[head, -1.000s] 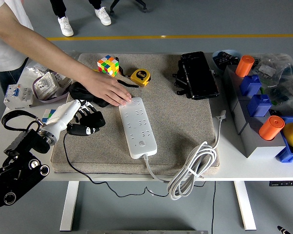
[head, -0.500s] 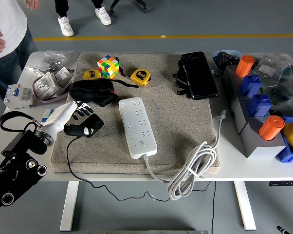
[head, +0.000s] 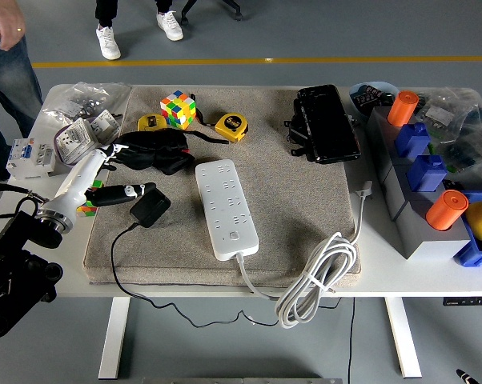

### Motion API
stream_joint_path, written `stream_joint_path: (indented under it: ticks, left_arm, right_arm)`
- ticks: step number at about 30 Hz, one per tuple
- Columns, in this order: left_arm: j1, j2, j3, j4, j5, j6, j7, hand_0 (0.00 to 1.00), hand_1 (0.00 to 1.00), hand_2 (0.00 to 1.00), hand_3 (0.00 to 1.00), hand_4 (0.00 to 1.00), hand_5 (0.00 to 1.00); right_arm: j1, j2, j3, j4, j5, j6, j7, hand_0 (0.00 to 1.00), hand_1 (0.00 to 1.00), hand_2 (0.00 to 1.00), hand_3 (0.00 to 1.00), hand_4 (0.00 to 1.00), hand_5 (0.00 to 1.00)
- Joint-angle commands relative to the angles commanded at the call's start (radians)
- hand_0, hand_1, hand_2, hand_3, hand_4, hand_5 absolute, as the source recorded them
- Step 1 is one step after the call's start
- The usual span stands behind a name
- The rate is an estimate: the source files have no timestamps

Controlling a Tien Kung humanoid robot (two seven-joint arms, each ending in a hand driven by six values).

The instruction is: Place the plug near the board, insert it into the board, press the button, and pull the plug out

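Grey felt mat (head: 305,208) is covering the middle of the white table (head: 401,272), and the white board (head: 225,208) is lying on it lengthwise, its button end toward the near edge. Its white cable (head: 317,280) is trailing off the mat's near edge into a bundled coil. The black plug (head: 150,208) is lying flat on the mat just left of the board, apart from it, with its thin black cord (head: 117,260) running toward the near edge and dropping below the table.

The left hand (head: 117,192) is reaching in from the lower left on a white forearm, hovering just beside the plug at its upper left. Its dark fingers (head: 133,192) are stretching out toward the plug, loosely extended and pinching nothing; whether a fingertip is touching the plug is hard to tell.

Behind the hand a black pouch (head: 153,150) is sitting on the mat, with a cube (head: 178,107) and a yellow tape (head: 230,126) further back. A person (head: 5,56) in jeans is standing at the far left corner, one hand hanging clear of the table.
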Motion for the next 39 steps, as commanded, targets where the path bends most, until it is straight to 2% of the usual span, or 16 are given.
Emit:
stream_joint_path:
  ticks: [2,3,8,9,10,14,29,39]
  left_arm:
    - [0.014,-0.017,-0.030,0.010,-0.066,0.031,-0.049,0.699,0.768,0.813,0.779,0.998,0.474]
    - [0.019,-0.023,-0.041,0.016,-0.098,0.040,-0.068,0.602,0.685,0.691,0.727,0.996,0.441]
    - [0.024,-0.039,-0.057,0.042,-0.272,0.090,-0.162,0.602,0.685,0.691,0.727,0.996,0.441]
    - [0.023,-0.039,-0.058,0.045,-0.296,0.096,-0.175,0.542,0.632,0.611,0.625,0.914,0.402]
    - [0.021,-0.039,-0.058,0.049,-0.330,0.106,-0.196,0.542,0.632,0.611,0.625,0.914,0.402]
    - [0.022,-0.039,-0.074,0.057,-0.402,0.119,-0.229,0.542,0.632,0.611,0.625,0.914,0.402]
    - [0.033,-0.038,-0.126,0.061,-0.419,0.112,-0.229,0.513,0.615,0.585,0.599,0.880,0.379]
    - [0.040,-0.038,-0.132,0.056,-0.411,0.103,-0.214,0.518,0.611,0.584,0.599,0.878,0.382]
  right_arm:
    - [0.001,0.001,-0.001,-0.002,0.002,0.000,0.001,0.634,0.685,0.687,0.574,0.852,0.517]
    - [0.002,0.002,-0.002,-0.002,0.003,0.000,0.001,0.635,0.685,0.687,0.574,0.852,0.518]
    - [0.007,0.005,0.000,-0.004,0.005,-0.001,0.002,0.635,0.685,0.687,0.574,0.852,0.518]
    - [0.008,0.006,-0.001,-0.004,0.006,-0.001,0.002,0.634,0.685,0.687,0.575,0.852,0.518]
    - [0.009,0.007,-0.002,-0.005,0.006,0.000,0.001,0.634,0.685,0.687,0.575,0.852,0.518]
    - [0.011,0.007,-0.003,-0.006,0.007,0.000,0.001,0.634,0.685,0.687,0.575,0.852,0.518]
    - [0.021,0.010,-0.018,-0.011,0.017,-0.001,0.001,0.635,0.686,0.687,0.574,0.852,0.520]
    - [0.019,0.012,-0.026,-0.012,0.022,-0.001,0.003,0.635,0.685,0.687,0.573,0.851,0.523]
